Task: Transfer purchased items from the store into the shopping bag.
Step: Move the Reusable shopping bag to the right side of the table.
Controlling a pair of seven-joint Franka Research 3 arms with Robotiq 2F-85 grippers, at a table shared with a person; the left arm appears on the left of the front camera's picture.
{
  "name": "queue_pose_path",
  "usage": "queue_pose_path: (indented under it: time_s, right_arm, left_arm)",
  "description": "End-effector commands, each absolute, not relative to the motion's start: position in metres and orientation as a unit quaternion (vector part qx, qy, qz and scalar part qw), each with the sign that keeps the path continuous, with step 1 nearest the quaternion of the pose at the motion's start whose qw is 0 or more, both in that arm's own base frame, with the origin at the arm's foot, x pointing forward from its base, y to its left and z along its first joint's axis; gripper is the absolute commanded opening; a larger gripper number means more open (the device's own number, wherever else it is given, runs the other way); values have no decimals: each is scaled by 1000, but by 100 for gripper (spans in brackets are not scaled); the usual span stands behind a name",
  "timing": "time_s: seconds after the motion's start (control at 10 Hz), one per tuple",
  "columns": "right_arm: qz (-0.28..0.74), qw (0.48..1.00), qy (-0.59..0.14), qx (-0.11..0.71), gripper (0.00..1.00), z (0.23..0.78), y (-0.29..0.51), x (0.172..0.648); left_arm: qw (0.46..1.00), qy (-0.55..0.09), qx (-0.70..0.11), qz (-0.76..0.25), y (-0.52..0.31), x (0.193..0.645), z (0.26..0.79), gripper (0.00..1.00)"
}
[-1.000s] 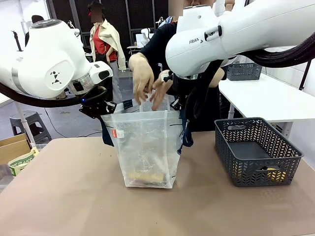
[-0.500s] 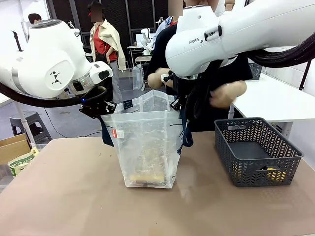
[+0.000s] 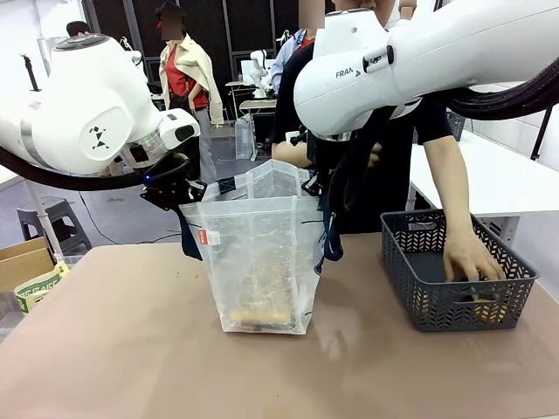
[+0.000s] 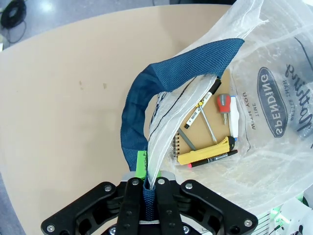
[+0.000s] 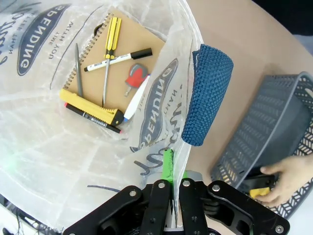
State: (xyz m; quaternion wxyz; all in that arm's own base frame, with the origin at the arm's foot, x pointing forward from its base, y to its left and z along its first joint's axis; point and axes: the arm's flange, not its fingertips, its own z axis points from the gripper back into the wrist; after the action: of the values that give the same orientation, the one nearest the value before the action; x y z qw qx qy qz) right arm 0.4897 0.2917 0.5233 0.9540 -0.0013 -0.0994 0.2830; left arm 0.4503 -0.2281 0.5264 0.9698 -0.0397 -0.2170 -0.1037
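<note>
Presently the desk (image 3: 131, 349) carries the shopping bag (image 3: 258, 262) upright, its mouth stretched between the two arms. The left pincer (image 4: 149, 183) is clamped fully closed on the bag's rim film and the foot of one navy strap (image 4: 142, 112). The right pincer (image 5: 172, 188) is clamped fully closed on the opposite rim, with the second strap (image 5: 208, 93) hanging loose just beside it. To the robot's right of the bag, apart from it, stands the grey basket (image 3: 437, 305). The person's hand (image 3: 470, 257) is down inside it on a yellow pack (image 5: 259, 192).

Assessed risks: the thin film could slip from either clamp if an item is dropped hard against the rim, and the mouth would then fold shut. The loose strap could flop across the opening and deflect an item onto the desk. Should either arm shift, the bag could tip.

Position of goods: the spiral notebook (image 5: 98, 58), yellow utility knife (image 5: 90, 107), screwdrivers (image 5: 134, 78) and markers (image 5: 117, 58) lie flat on the bag's floor. They sit well below both pincers and between them; neither pincer touches them.
</note>
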Motion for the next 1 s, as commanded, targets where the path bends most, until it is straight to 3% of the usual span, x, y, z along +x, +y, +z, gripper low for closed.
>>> queue_pose_path:
  time_s: [0.0, 0.9]
  right_arm:
    - [282, 954, -99, -2, 0, 523, 290, 489]
    - [282, 954, -99, -2, 0, 523, 290, 489]
  left_arm:
    - [969, -222, -32, -104, -225, 450, 528, 0]
    - [969, -222, -32, -104, -225, 450, 528, 0]
